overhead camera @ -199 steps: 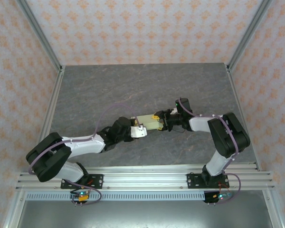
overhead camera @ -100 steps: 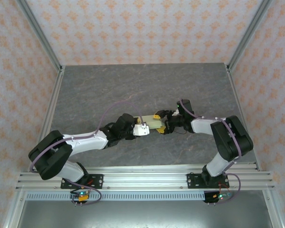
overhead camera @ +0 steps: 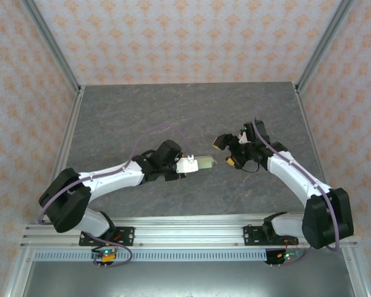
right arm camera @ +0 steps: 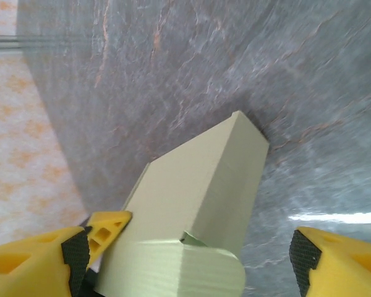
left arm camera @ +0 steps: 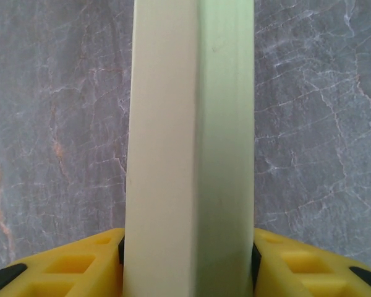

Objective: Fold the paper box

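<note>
The paper box [overhead camera: 206, 162] is a pale yellow-green folded shape, held just above the grey table near its middle. My left gripper [overhead camera: 187, 165] is shut on its left end. In the left wrist view the box [left arm camera: 191, 142] runs up the middle of the frame, pinched between the two yellow fingers [left arm camera: 62, 266] of the left gripper [left arm camera: 188, 269]. My right gripper [overhead camera: 226, 151] stands open just right of the box's free end. In the right wrist view the box [right arm camera: 201, 198] lies between the wide-spread fingertips [right arm camera: 343, 263] of the right gripper [right arm camera: 188, 263], which do not press on it.
The grey marbled table [overhead camera: 185, 111] is bare behind and beside the arms. Aluminium frame posts [overhead camera: 52, 49] and patterned walls close in the left, right and back. The arms' mounting rail [overhead camera: 185, 232] runs along the near edge.
My right gripper has opened, let go of the box's right end and drawn back to the right. The left gripper keeps hold of the box and has shifted slightly right.
</note>
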Controlling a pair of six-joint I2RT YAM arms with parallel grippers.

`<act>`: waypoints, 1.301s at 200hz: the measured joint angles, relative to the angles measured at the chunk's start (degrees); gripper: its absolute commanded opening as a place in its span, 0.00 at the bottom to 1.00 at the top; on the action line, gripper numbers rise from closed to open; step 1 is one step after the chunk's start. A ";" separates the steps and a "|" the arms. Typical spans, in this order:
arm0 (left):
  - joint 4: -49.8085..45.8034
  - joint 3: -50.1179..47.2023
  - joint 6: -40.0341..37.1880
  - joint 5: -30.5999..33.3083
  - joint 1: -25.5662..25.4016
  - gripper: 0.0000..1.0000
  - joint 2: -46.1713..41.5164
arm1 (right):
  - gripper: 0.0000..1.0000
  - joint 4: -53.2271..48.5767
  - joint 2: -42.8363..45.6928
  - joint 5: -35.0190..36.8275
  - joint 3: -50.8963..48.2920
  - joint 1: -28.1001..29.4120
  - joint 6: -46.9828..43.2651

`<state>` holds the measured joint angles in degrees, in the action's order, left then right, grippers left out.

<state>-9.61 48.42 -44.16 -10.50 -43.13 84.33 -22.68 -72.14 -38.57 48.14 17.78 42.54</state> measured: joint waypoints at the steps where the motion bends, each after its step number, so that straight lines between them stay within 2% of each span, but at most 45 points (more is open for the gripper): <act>1: -0.17 0.17 0.04 0.00 0.00 0.49 0.09 | 0.86 -0.20 0.02 0.13 0.07 0.00 -0.26; 25: -5.27 4.70 0.63 -1.62 0.31 0.49 2.49 | 0.85 -4.13 1.29 1.97 1.46 0.00 -6.91; 51: -11.30 10.80 0.55 -6.36 2.47 0.49 5.60 | 0.84 -5.53 4.52 3.67 1.40 0.02 -15.19; 95: -17.94 14.47 -1.36 -11.89 6.47 0.51 6.91 | 0.84 -0.68 19.54 8.63 -7.30 0.02 -35.45; 118: -20.00 16.90 -2.40 -13.31 6.56 0.52 9.55 | 0.83 0.87 23.02 8.61 -10.19 0.17 -44.06; 147: -21.07 17.55 -3.23 -15.61 7.34 0.62 11.74 | 0.82 1.75 20.87 8.66 -10.05 1.77 -51.52; 213: -21.20 17.55 -3.80 -17.97 8.26 0.63 12.07 | 0.83 1.73 10.01 10.58 -8.55 5.73 -60.50; 236: -20.94 17.64 -3.87 -18.03 8.61 0.68 12.07 | 0.83 1.77 7.78 10.69 -6.86 6.56 -62.40; 260: -19.76 17.64 -3.67 -18.03 9.01 0.69 12.07 | 0.75 2.67 6.56 10.14 -5.70 6.58 -63.21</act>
<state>-29.36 66.06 -47.83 -28.53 -34.13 96.40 -20.01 -65.58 -28.42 42.44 24.36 -20.67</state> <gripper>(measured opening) 0.685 0.795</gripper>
